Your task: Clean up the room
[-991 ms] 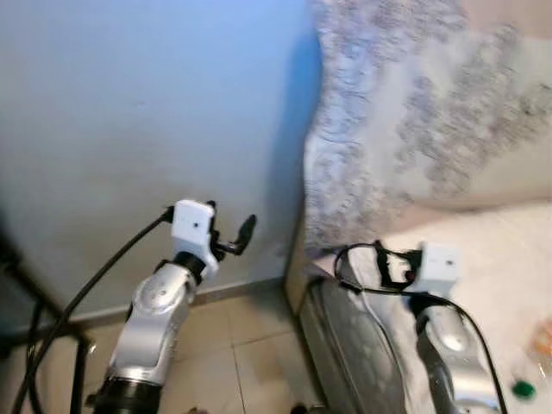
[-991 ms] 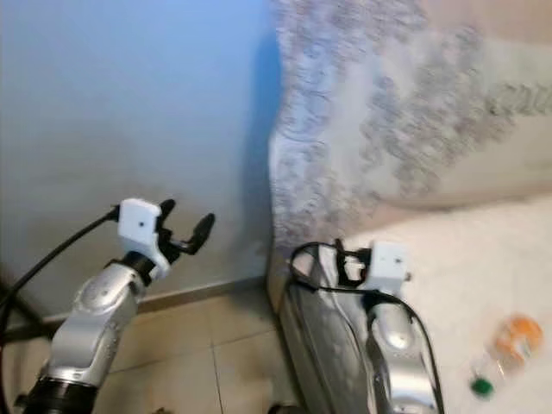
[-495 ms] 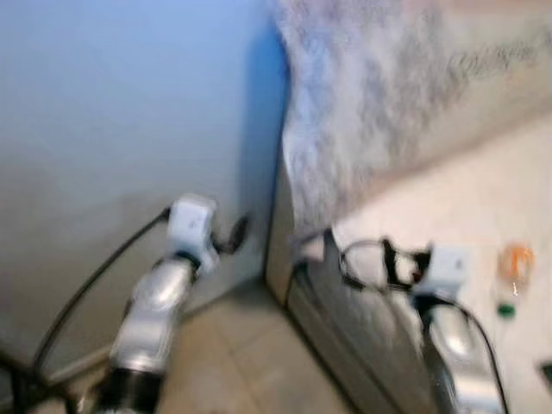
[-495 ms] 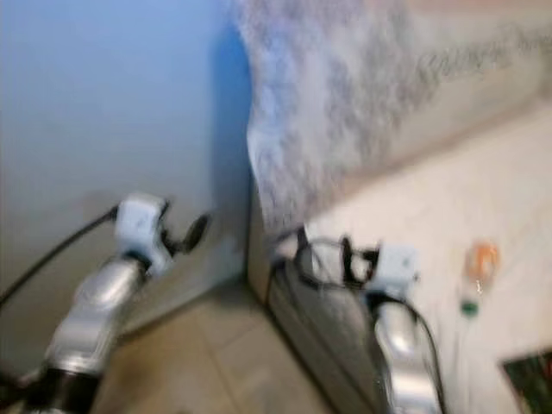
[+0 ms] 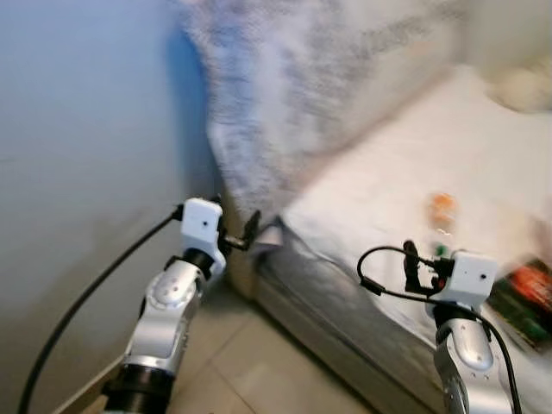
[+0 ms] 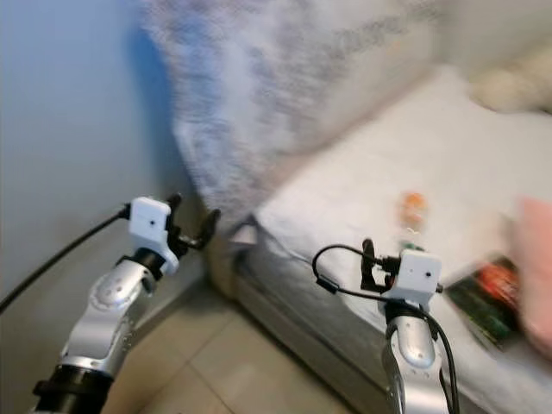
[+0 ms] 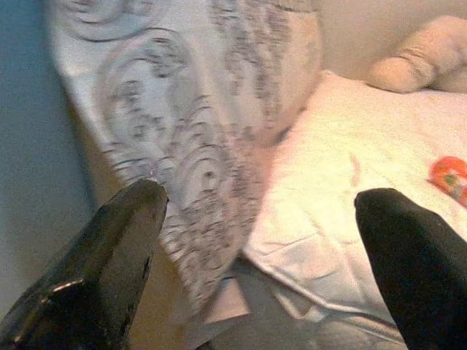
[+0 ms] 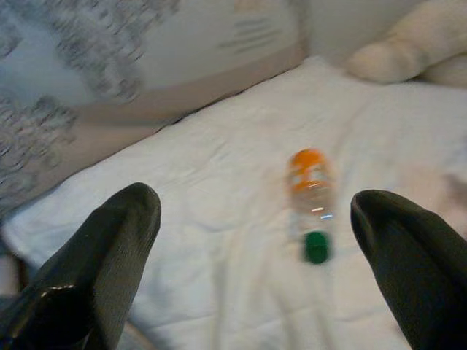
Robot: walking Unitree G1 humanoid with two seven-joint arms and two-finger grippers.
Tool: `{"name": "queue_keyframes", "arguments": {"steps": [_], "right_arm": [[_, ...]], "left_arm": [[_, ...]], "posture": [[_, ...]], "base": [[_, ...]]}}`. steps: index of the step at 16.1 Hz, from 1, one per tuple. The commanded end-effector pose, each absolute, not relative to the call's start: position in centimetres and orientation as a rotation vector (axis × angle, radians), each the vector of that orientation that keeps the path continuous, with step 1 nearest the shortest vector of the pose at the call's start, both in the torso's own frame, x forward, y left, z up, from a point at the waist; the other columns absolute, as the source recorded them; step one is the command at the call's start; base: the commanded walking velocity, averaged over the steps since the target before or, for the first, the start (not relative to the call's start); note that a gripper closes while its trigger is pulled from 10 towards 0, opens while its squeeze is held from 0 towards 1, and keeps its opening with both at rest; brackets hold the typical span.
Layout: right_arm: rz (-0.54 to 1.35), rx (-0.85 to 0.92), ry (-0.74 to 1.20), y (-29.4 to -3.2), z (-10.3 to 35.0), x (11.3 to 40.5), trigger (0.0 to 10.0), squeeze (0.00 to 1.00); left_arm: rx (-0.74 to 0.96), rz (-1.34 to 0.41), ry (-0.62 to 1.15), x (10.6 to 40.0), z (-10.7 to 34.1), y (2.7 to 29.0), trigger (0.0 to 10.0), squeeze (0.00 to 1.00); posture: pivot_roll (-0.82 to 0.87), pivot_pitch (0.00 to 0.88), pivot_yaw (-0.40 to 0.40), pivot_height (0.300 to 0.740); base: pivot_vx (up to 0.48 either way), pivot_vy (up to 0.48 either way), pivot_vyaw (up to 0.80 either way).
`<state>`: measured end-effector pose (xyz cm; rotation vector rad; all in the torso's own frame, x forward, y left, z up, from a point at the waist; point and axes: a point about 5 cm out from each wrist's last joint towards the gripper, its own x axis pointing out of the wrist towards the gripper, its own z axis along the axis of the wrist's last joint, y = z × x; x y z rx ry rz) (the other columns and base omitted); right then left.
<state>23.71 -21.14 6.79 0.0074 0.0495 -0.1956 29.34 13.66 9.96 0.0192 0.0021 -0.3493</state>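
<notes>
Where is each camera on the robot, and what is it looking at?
Left eye and right eye views: on the head, looking down at the bed beside the wall; both silver arms show, the left gripper and right gripper.
Left wrist view: on the left wrist, facing the patterned headboard cover between two black fingers.
Right wrist view: on the right wrist, facing the bottle.
Shared: the bottle lies on the bed in every view.

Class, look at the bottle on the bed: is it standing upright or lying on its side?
Lying on its side: the bottle rests flat along the white sheet, green cap at one end.
</notes>
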Motion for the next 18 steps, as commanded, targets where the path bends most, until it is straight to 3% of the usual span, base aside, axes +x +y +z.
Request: {"name": "queue_keyframes", "arguments": {"steps": [1,11,18], "right_arm": [[-0.206,-0.007,0.019,-21.4,7.4,24.0,10.0,0.00],[-0.114,0.014,0.097,-20.3,6.0,24.7,10.0,0.00],[-0.060,-0.039,0.062,-18.7,6.3,25.5,10.0,0.00]], "left_arm": [[0.024,-0.359,-0.037,29.9,10.8,13.2,10.0,0.00],[0.036,-0.324,-0.031,30.1,10.3,12.4,10.0,0.00],[0.007,-0.283,-0.043,30.1,10.5,11.9,10.0,0.00]], "posture": [[0.08,0.000,-0.021,0.740],[0.10,0.000,-0.062,0.740],[0.11,0.000,-0.051,0.740]], "base": [[0.000,0.000,-0.78],[0.000,0.000,-0.75],[0.431,0.000,0.00]]}}
